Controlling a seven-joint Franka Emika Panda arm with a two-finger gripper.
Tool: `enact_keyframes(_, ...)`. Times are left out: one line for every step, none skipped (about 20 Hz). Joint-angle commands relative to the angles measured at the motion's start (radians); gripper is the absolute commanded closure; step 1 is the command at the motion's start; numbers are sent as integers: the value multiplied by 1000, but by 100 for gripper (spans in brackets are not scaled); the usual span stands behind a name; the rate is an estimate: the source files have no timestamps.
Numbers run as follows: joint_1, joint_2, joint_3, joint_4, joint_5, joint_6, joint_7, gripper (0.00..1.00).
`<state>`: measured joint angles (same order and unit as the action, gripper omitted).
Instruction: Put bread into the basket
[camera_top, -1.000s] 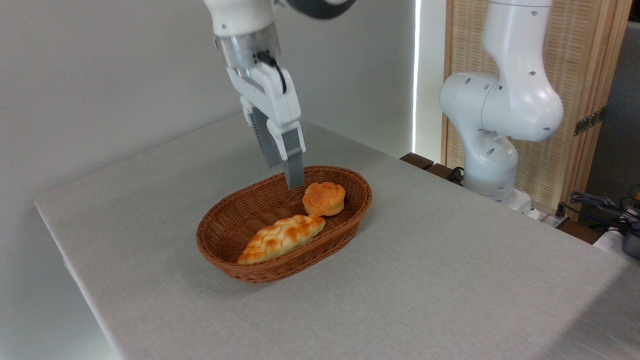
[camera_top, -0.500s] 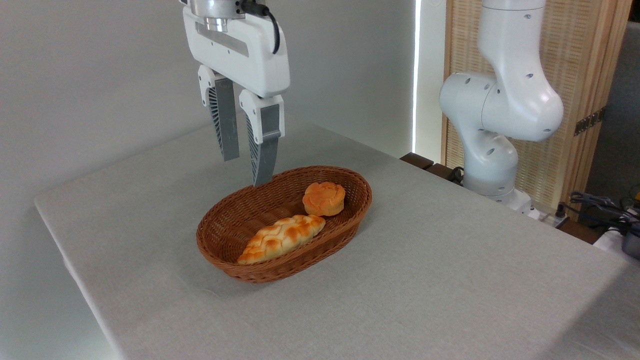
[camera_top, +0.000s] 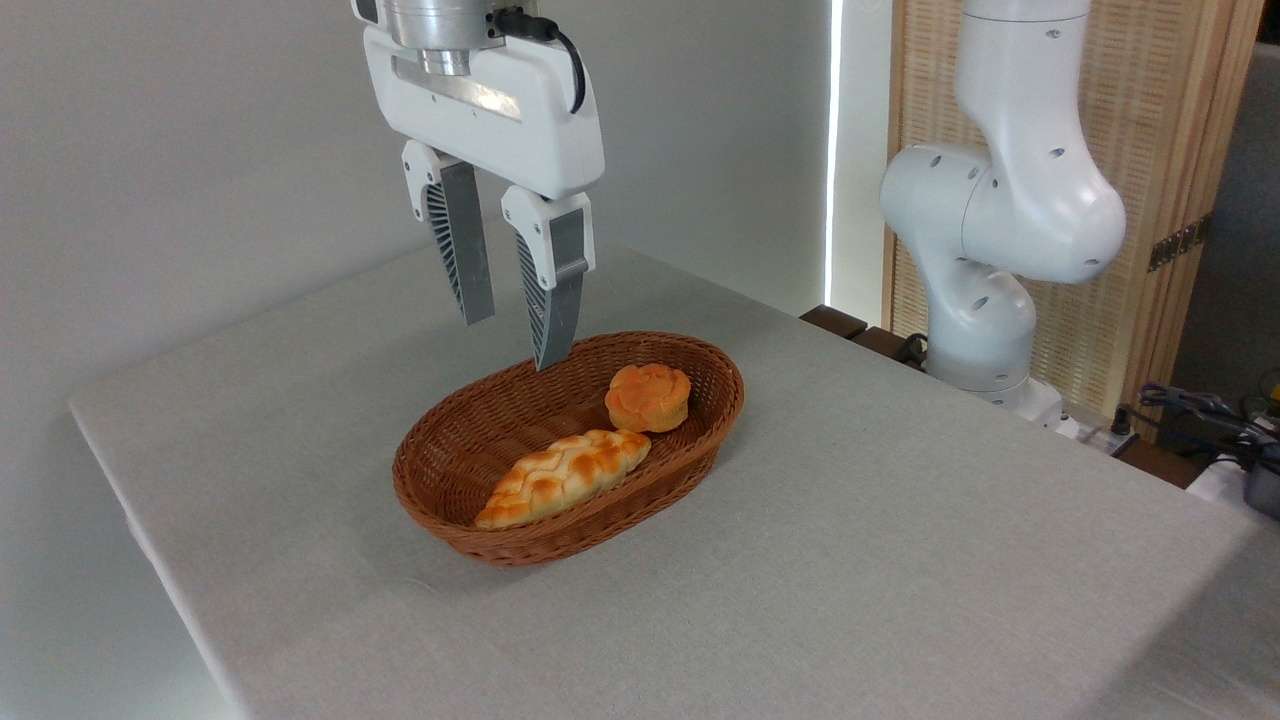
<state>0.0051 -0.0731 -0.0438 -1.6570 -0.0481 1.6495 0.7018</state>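
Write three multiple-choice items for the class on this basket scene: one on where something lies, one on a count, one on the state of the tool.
1. Where does the small round orange-golden bun lie?
A. on the grey tablecloth
B. inside the oval brown wicker basket
C. between the tool's fingers

2. How many breads are in the basket?
A. one
B. two
C. three

3. What is the state of the white two-finger tool?
A. open and empty, above the basket's far rim
B. shut on the bun
C. resting on the table

Answers:
1 B, the bun sits at the basket's right end, within the rim.
2 B, the bun and the long pale braided loaf both lie in it.
3 A, there is a clear gap between the grey fingers, with nothing held.
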Motion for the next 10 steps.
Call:
enact_keyframes(-63,13,81,26,2,-25,19,0)
enact_keyframes(-62,13,81,26,2,-27,22,0)
enact_keyframes(-62,19,84,26,2,-27,22,0)
enact_keyframes(-63,22,85,26,2,-27,27,0)
enact_keyframes(-62,25,87,26,2,-25,30,0)
enact_keyframes(-62,32,87,26,2,-27,30,0)
enact_keyframes(-62,33,87,25,2,-27,30,0)
enact_keyframes(-62,35,87,25,2,-27,28,0)
enact_keyframes(-62,38,87,25,2,-27,28,0)
enact_keyframes(-62,39,87,25,2,-27,30,0)
